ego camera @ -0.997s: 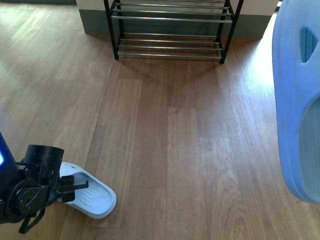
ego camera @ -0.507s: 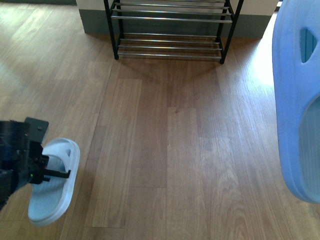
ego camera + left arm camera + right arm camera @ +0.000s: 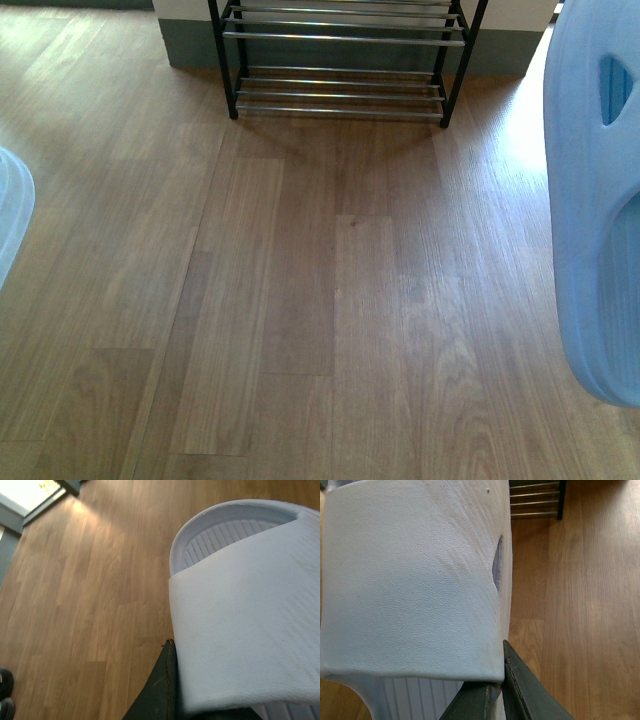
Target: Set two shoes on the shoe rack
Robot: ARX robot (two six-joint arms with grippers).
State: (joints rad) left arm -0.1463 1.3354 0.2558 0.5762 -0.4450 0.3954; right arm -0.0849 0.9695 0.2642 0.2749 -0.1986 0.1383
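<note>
Shoe rack (image 3: 340,60) stands at 12 o'clock across the floor (image 3: 330,300). Right sandal (image 3: 595,200) hangs at 3 o'clock, left sandal (image 3: 12,215) at 9 o'clock. The right jaws and left jaws are each closed tight on their own sandal. Best: carry both level over the front rods, set soles flat, then release.

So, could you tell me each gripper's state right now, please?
Left gripper: holding one blue slide sandal.
Right gripper: holding the other slide sandal.
</note>
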